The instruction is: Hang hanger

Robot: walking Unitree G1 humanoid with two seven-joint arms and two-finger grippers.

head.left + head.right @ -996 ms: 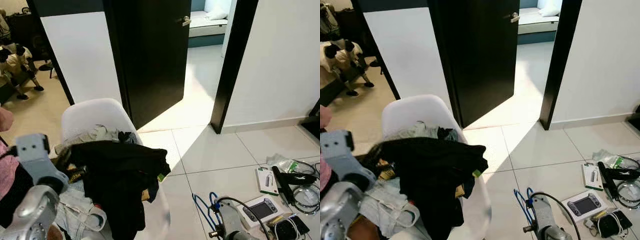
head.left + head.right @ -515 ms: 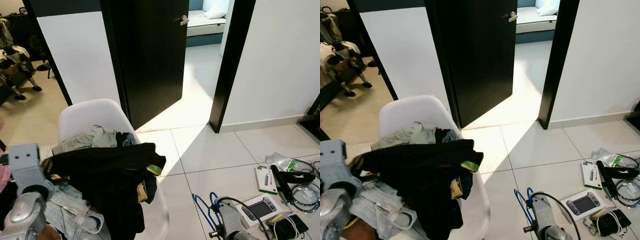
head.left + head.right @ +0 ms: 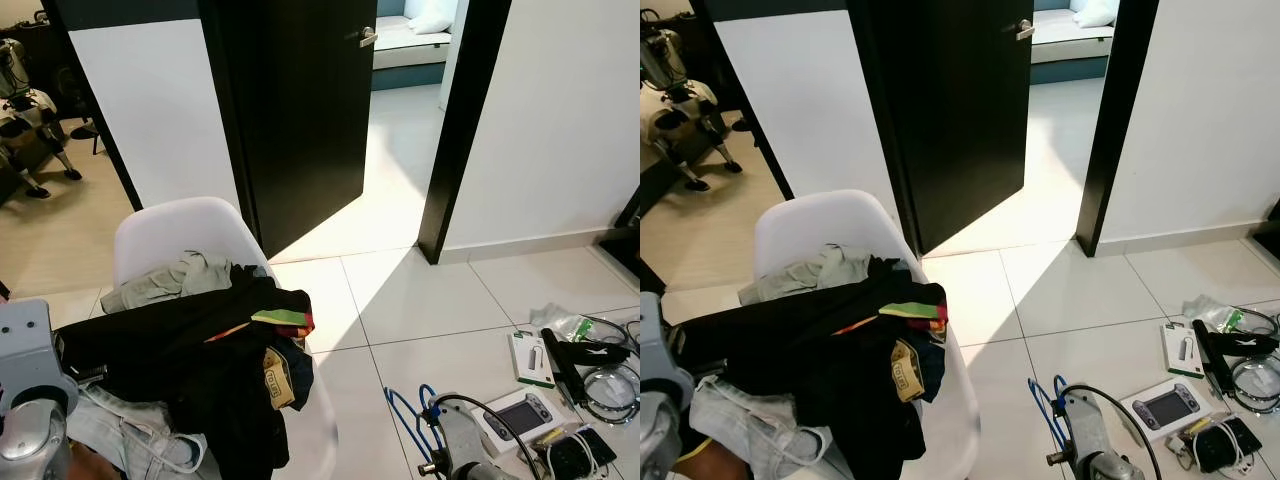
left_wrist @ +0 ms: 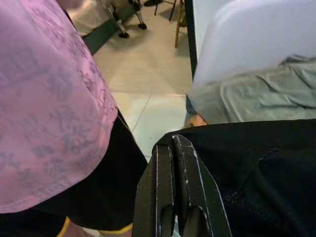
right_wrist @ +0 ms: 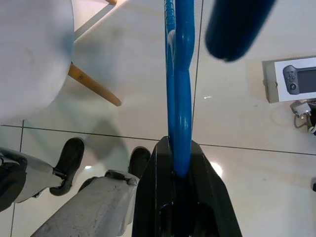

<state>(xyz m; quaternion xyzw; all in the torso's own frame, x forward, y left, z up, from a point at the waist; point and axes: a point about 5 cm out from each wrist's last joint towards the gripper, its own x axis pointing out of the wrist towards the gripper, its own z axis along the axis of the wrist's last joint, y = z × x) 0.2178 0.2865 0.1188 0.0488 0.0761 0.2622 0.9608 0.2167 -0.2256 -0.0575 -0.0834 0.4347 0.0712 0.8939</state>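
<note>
so: open dark door point(image 3: 300, 110) ahead, giving onto a sunlit tiled floor point(image 3: 400, 300) and a room beyond; probably the way toward wherever hanging happens, though no rail in sight.

nearer, on the robot's left, white shell chair point(image 3: 170, 235) heaped with clothes: black garment point(image 3: 190, 350) draped on top, grey-green one point(image 3: 170, 275) behind, pale denim point(image 3: 120, 435) low down. piled rather than hung, hence the job.

close beside the left arm, a person in a pink patterned top point(image 4: 44, 98).

left end effector point(image 4: 174, 148) pressed shut, fingers together, tips against or in the black garment's edge; whether cloth is truly pinched cannot be told.

right end effector point(image 5: 177, 153) held low over the floor, clamped on the blue hanger point(image 5: 177, 74), which runs straight out from between the fingers; kept down and clear of the chair, likely just carried until a place to hang it turns up. blue loops of it at the wrist in the head view point(image 3: 405, 415).

off right on the floor, small clutter: boxed handheld device point(image 3: 515, 415), cables point(image 3: 605, 385).
</note>
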